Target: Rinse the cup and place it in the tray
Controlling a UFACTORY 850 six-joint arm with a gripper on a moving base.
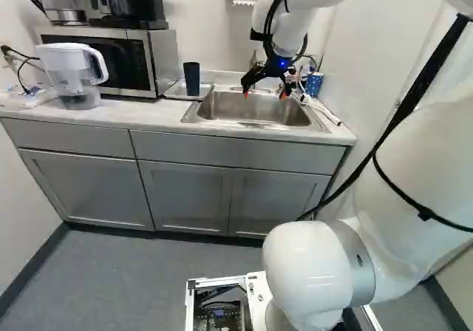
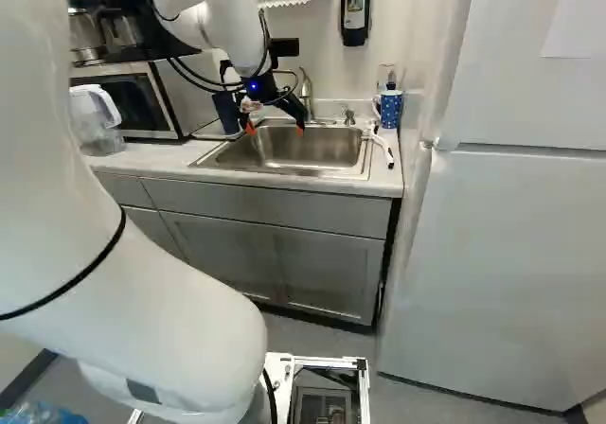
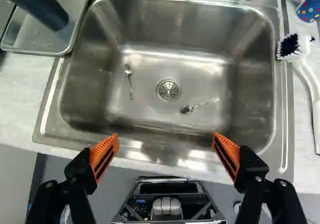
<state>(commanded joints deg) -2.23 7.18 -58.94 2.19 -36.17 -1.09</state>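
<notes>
Grey floor (image 1: 126, 279) runs up to cabinets (image 1: 185, 190) below the sink (image 3: 150, 69). Above the sink hangs the gripper (image 1: 264, 94), its fingers spread wide, nothing between their orange pads (image 3: 103, 156). At the bottom of the sink lie two spoons, one (image 3: 131, 84) nearer its tray side, the other (image 3: 187, 109) nearer its brush side. Just beside the sink, at its right in the right base view, lies the white brush (image 3: 310, 84). On the opposite side is the metal tray (image 3: 30, 39), and the dark cup (image 1: 192, 78) stands upright in it. Well to the left of the sink in the left base view is a pitcher (image 1: 74, 69), with the microwave (image 1: 151, 57) between the two, set further back. Behind the sink rises the tap (image 2: 306, 93); near its far right corner in the right base view stands a blue dotted mug (image 2: 390, 109).
</notes>
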